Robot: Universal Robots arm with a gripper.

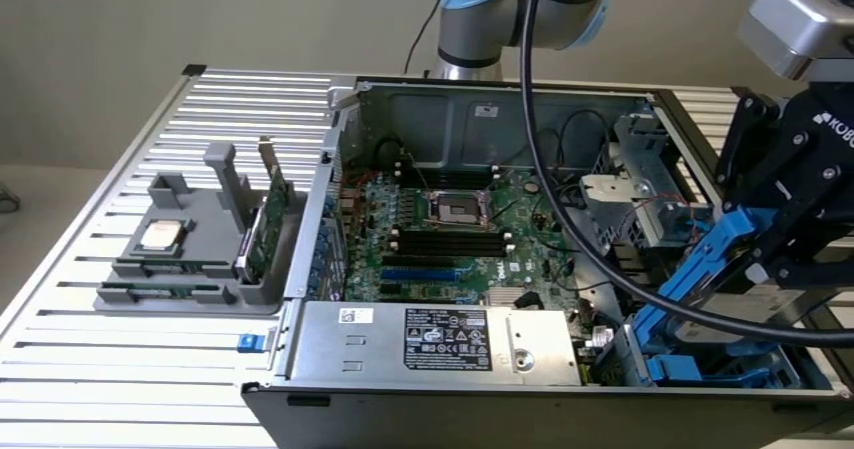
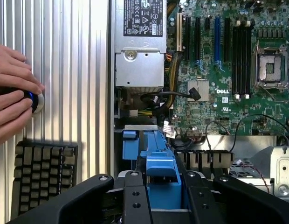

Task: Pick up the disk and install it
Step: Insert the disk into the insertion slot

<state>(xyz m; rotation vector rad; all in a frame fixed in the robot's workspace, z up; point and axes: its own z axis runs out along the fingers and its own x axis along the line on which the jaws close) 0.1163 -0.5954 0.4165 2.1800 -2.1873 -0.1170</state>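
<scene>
My black gripper (image 1: 785,231) is at the exterior view's right, over the open computer case (image 1: 481,99). It is shut on the disk (image 1: 718,259), a silver drive in a blue carrier bracket held tilted, its lower end down toward the blue drive bay (image 1: 694,361) in the case's near right corner. In the wrist view the disk's blue carrier (image 2: 162,170) sits between the two black fingers (image 2: 134,196) of the gripper (image 2: 164,201). Beyond it lie more blue bay parts (image 2: 130,144).
The case holds a motherboard (image 1: 454,239) and a silver power supply (image 1: 441,339). A thick black cable (image 1: 561,199) hangs across it. A grey holder (image 1: 187,269) on the exterior view's left carries a CPU chip (image 1: 162,234) and a green card (image 1: 274,224). A person's hands (image 2: 11,93) and a keyboard (image 2: 42,172) lie beside the case.
</scene>
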